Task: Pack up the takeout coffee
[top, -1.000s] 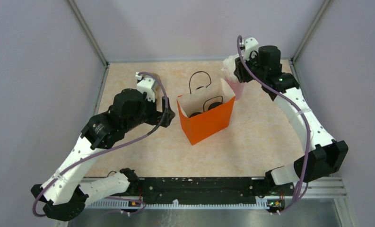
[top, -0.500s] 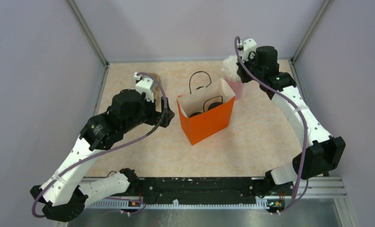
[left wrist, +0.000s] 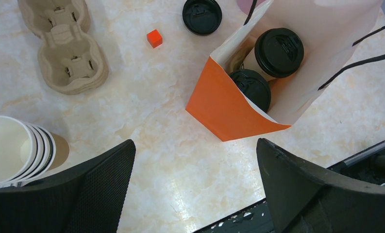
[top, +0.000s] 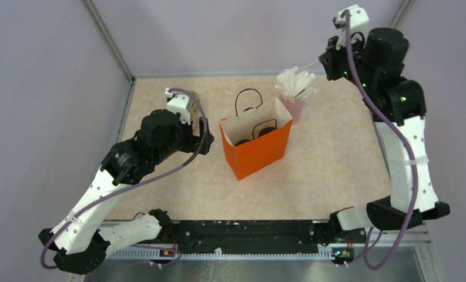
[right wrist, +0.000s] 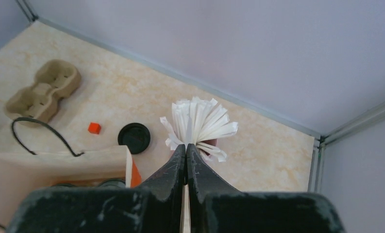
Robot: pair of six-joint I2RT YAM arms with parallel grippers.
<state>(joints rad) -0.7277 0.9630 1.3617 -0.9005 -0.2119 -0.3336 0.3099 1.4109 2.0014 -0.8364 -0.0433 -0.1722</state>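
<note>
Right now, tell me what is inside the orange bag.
Two takeout coffees with black lids: one coffee shows a strip of its side, the other coffee only its lid. The walls of the orange bag hide the rest, floor included.

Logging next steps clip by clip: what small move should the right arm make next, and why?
Probably swing the right gripper toward the orange bag and lower the white straw into its open top. The jaws are shut on one straw, clear of the pink cup, and two lidded cups already stand in the bag.
</note>
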